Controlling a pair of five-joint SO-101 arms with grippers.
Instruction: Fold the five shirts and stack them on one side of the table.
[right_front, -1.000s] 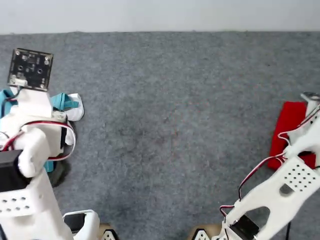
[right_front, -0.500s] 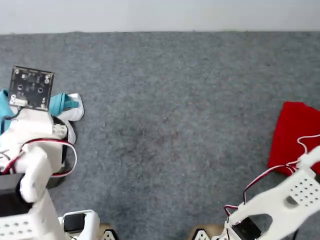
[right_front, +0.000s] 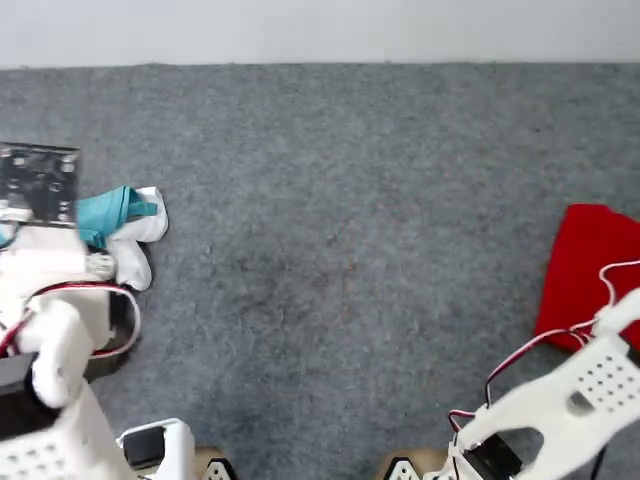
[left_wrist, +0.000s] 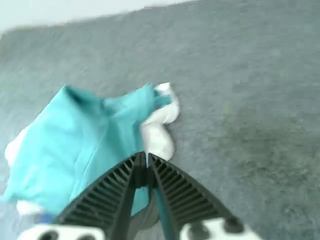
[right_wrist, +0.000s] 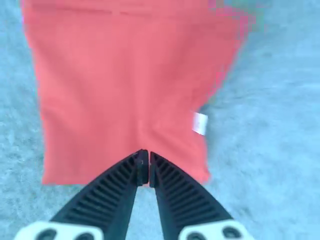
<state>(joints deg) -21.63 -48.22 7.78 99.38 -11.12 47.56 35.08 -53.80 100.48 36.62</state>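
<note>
Jaws together on left tool (left_wrist: 146, 162), right tool (right_wrist: 144, 167); crumpled teal shirt (left_wrist: 75, 135); flat red shirt (right_wrist: 120, 75).

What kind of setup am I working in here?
Probably a robot test bench: a table under a grey felt-like cover, a pale wall behind, and a red shirt and a teal shirt on it.
</note>
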